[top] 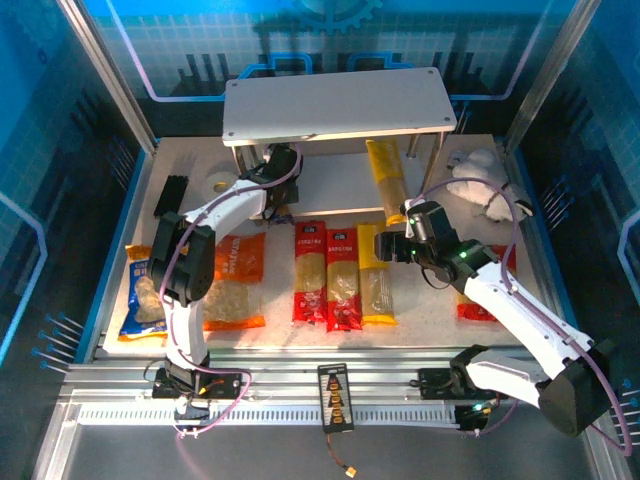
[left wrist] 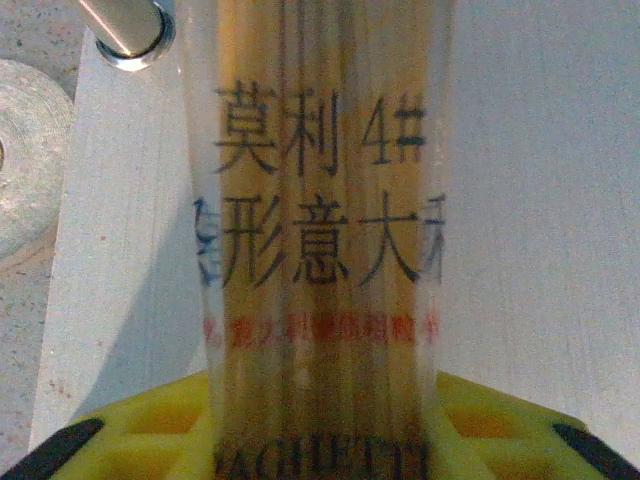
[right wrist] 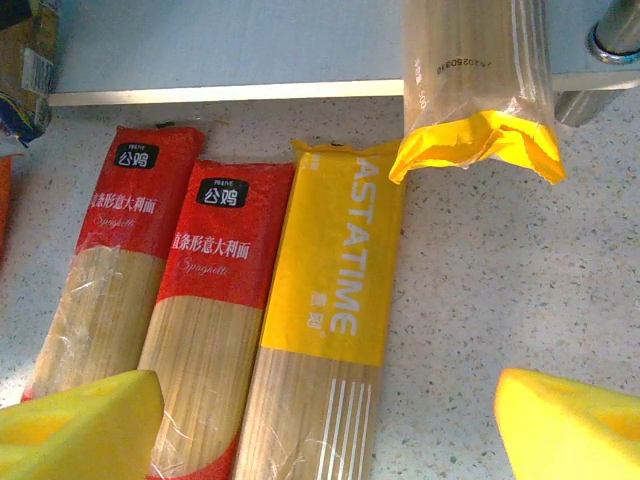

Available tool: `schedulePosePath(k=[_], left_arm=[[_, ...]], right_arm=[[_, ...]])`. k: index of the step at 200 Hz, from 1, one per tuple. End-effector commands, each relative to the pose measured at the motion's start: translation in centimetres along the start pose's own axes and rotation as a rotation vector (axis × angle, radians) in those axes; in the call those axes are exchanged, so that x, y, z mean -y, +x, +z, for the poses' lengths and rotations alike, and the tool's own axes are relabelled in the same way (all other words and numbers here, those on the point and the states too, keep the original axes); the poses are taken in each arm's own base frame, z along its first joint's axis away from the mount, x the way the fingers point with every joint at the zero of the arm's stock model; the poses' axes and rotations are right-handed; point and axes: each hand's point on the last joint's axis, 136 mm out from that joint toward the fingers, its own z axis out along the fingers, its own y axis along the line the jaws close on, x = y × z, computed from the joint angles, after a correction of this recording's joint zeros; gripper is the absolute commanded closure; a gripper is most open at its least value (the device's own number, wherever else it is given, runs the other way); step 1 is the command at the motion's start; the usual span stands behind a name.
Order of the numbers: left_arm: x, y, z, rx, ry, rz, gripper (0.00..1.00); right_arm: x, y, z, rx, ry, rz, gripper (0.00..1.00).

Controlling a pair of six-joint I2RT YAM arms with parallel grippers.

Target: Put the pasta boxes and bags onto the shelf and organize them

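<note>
Spaghetti pack (left wrist: 320, 250) lies on the shelf (left wrist: 540, 200) between the pads (left wrist: 150, 425) of the left end effector (left wrist: 322, 445); whether pinched, I cannot tell. Right end effector (right wrist: 325, 420) hangs spread over the surface (right wrist: 450, 280).

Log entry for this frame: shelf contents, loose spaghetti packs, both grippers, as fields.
shelf: yellow spaghetti pack on lower board, end overhanging front edge
left gripper: over lower board, fingers either side of clear-wrapped spaghetti pack; grip unclear
right gripper: open, empty, above loose packs
table: red spaghetti pack, second red pack, yellow Pastatime pack

spaghetti pack (left wrist: 320, 250) blurred, ends cut off
</note>
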Motion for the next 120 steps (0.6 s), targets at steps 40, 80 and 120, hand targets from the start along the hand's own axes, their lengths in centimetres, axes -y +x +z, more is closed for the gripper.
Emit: schedulePosePath(k=[40, 80, 120], left_arm=[[-0.2, -4.2, -1.1, 0.12, -0.01, -0.02, 0.46], [0.0, -3.9, -2.8, 0.123, 0.032, -0.019, 0.44], [1.2, 0.0, -6.1, 0.126, 0.094, 0.03, 0.45]], right_arm=[[-0.4, 0.5, -0.7, -0.013, -0.019, -0.014, 0.13], [-0.1, 0.9, -0.8, -0.027, -0.002, -0.018, 0.13], [0.5, 2.4, -0.6, -0.075, 0.023, -0.015, 0.13]])
